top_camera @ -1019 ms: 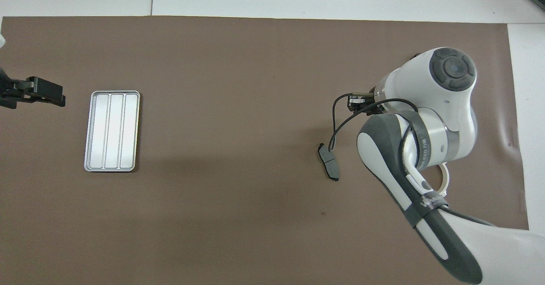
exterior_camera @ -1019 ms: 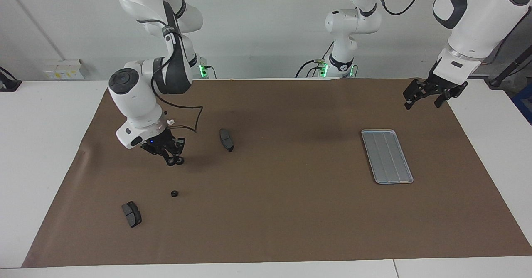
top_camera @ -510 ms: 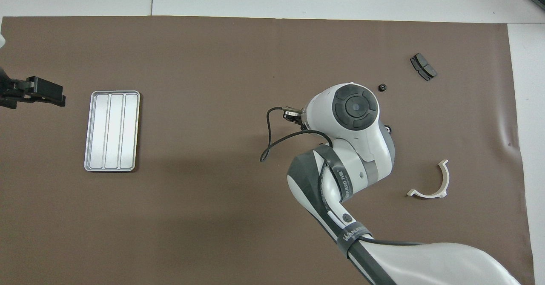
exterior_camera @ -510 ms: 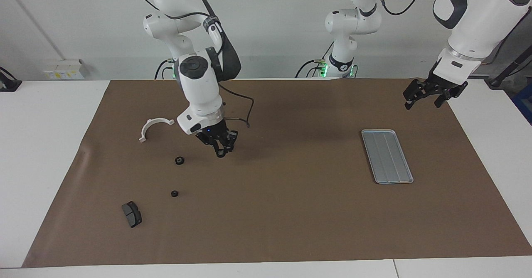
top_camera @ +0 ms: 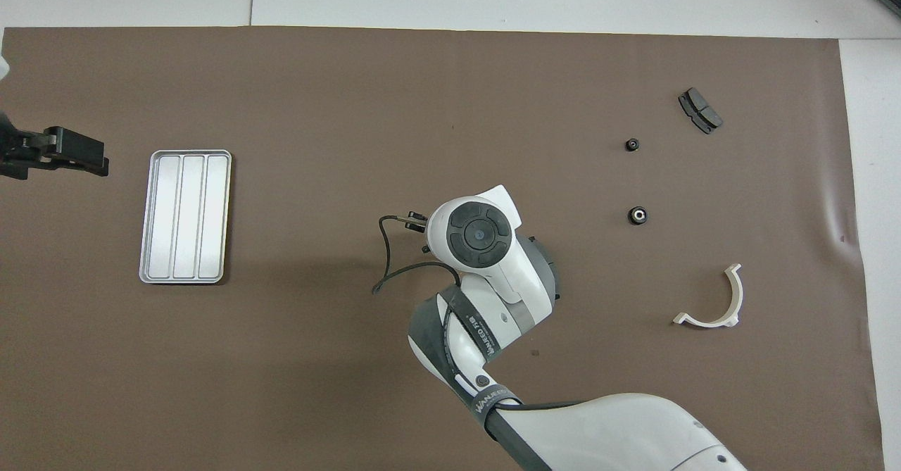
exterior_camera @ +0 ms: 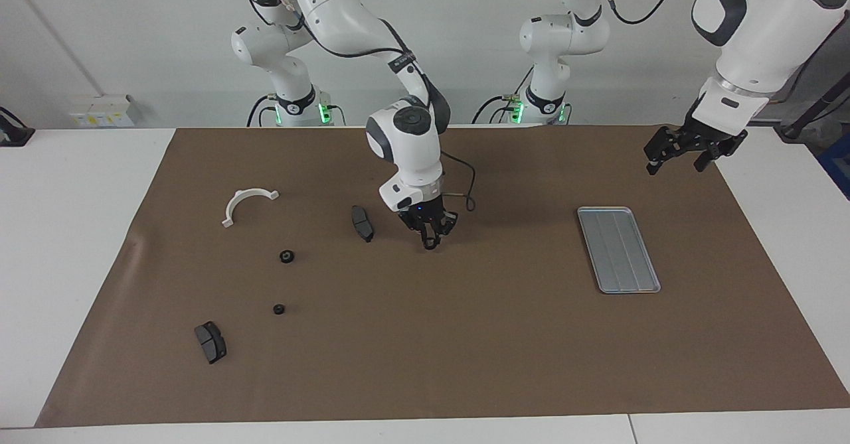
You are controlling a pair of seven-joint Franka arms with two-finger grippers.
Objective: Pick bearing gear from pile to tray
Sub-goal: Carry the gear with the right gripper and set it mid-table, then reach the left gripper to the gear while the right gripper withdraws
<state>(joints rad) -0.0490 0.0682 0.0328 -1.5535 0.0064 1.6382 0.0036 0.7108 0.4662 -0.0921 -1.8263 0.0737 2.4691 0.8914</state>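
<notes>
The right gripper (exterior_camera: 431,243) hangs over the mat's middle, clenched, whether on a gear I cannot tell. The left gripper (exterior_camera: 684,154) waits released near the tray (exterior_camera: 619,250). Two gears (exterior_camera: 286,256) (exterior_camera: 279,309) lie toward the right arm's end.

Even, bright light falls from above, with soft, faint shadows on the brown mat (exterior_camera: 465,338) under the right arm (exterior_camera: 412,145). The tray (top_camera: 185,216) shines pale with mild glare in the overhead view. Both views are sharp, without visible edge distortion.
</notes>
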